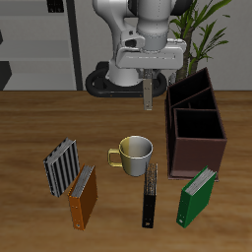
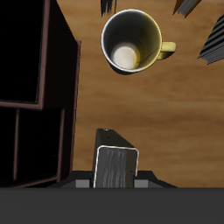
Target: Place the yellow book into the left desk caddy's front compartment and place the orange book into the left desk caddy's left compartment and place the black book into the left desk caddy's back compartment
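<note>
Step in hand, as I judge it: carry the yellow book (image 2: 118,166) to the left desk caddy (image 1: 195,128) and lower it into the front compartment (image 1: 198,125).

- Gripper (image 1: 147,81): jaws closed to a narrow gap on the yellow book, pinching it by its upper end. The book hangs upright below the fingers, clear of the table.
- Yellow book against the caddy: in the air just beside the caddy's outer wall, level with its rear sections. It is not yet over any opening.
- Front compartment: the caddy's big square section, toward the table's front edge from where the book hangs. The wrist view shows it as the wide dark well, with the narrower sections behind it.

Doing it well:
- Raise the book's lower edge above the caddy's rim before crossing. At this height it looks likely to catch the wall.
- Travel sideways over the rim and forward along the caddy, stopping over the middle of the square section, away from the divider.
- Keep the book vertical, lower it until most of it is inside, then open the jaws.

Risk: a tilted book may lodge on the divider or drop into a rear section.

Orange book (image 1: 84,197) and black book (image 1: 150,195) lie on the table, both outside the caddy, the orange one farther from it
</note>
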